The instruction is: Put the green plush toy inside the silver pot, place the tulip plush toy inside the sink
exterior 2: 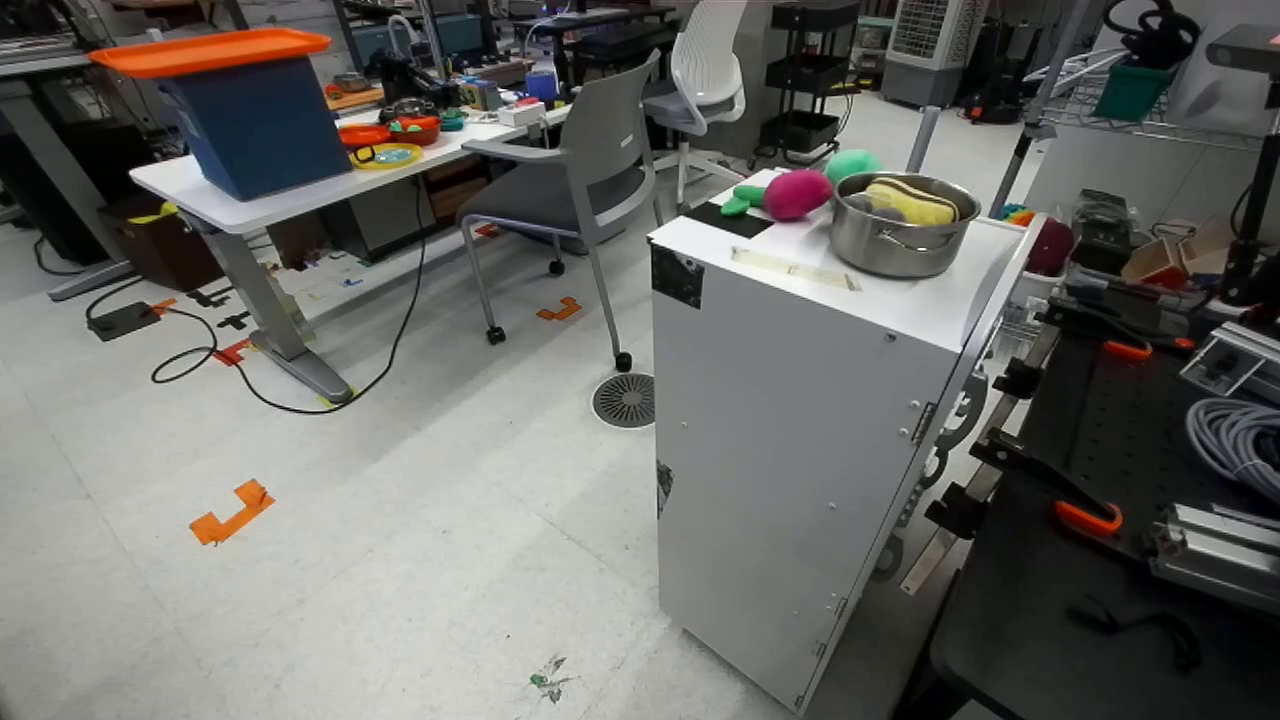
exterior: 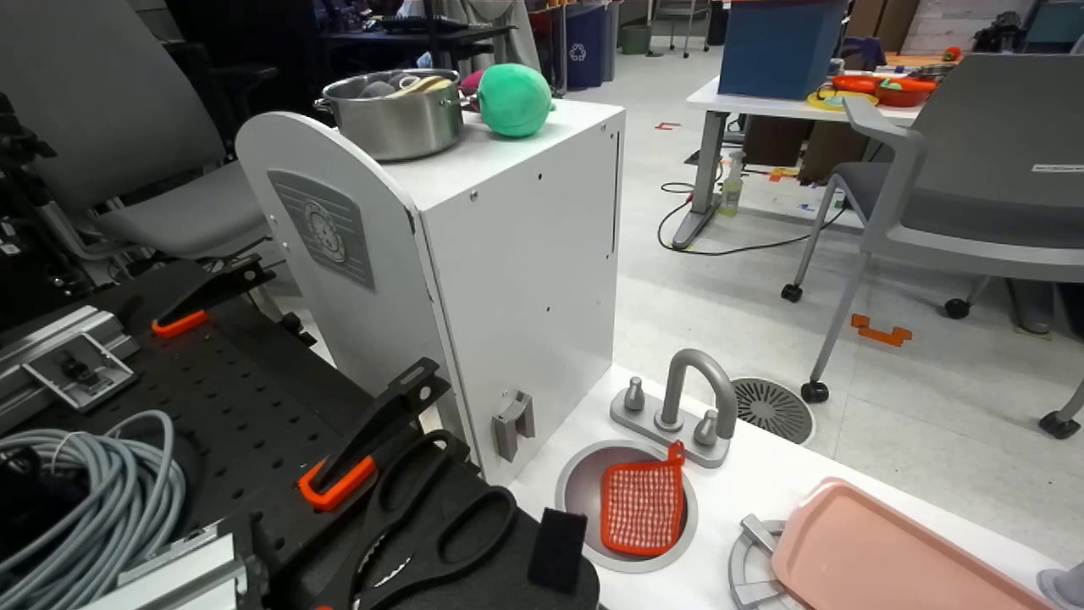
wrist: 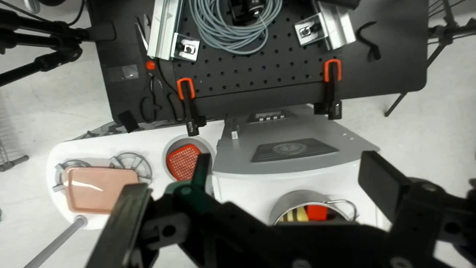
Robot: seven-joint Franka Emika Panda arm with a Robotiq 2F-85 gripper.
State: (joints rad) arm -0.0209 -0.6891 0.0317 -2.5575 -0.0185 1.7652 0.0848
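The green plush toy (exterior: pixel 514 100) sits on top of the white cabinet beside the silver pot (exterior: pixel 398 123). It also shows behind the pot in an exterior view (exterior 2: pixel 853 163). The tulip plush toy (exterior 2: pixel 797 194) lies against the pot, mostly hidden in an exterior view (exterior: pixel 472 80). The pot holds several items; it also shows in the wrist view (wrist: pixel 277 212). The sink (exterior: pixel 583 491), with a red-orange dotted cloth inside, is lower, beside the cabinet. My gripper (wrist: pixel 288 171) is open and empty, above the cabinet top. A pale green patch shows by its left finger; I cannot tell what it is.
The white cabinet (exterior 2: pixel 790 480) has an arched panel (exterior: pixel 339 237) at its table side. A grey faucet (exterior: pixel 703 373) and pink tray (exterior: pixel 889 551) are by the sink. The black table (wrist: pixel 238 100) holds clamps, scissors (exterior: pixel 440 525) and coiled cable (wrist: pixel 230 33).
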